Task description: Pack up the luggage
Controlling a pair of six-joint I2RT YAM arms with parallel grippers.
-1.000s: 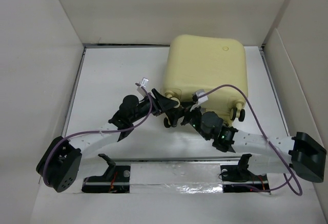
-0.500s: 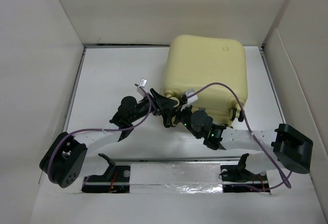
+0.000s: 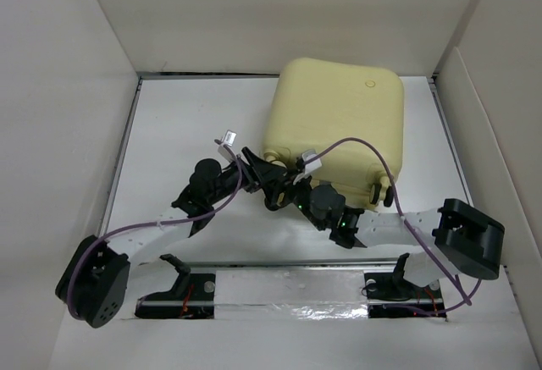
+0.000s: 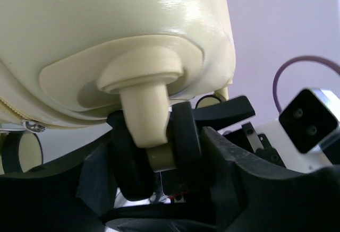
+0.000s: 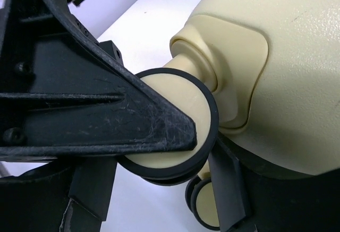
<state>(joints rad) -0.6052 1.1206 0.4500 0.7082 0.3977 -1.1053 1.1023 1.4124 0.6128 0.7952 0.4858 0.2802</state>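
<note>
The luggage (image 3: 339,116), a pale yellow hard-shell suitcase, lies closed and flat on the white table, its wheels toward me. My left gripper (image 3: 269,180) is at its near left corner. In the left wrist view the jaws are shut on a black double wheel (image 4: 183,136) under its yellow stem (image 4: 146,115). My right gripper (image 3: 292,194) is beside it at the same corner. Its jaws stand open on either side of the same wheel (image 5: 178,160), one finger (image 5: 133,120) of my left gripper lying flat across that wheel's face. The luggage's shell (image 5: 287,57) fills the right of that view.
Another wheel (image 3: 383,192) shows at the luggage's near right corner. White walls (image 3: 76,91) enclose the table on the left, back and right. A taped metal strip (image 3: 288,289) runs along the near edge. Purple cables (image 3: 373,150) loop over both arms.
My right arm has swung left and its jaws have narrowed round the wheel. The luggage's near edge has slid a little left. My left gripper keeps its hold.
</note>
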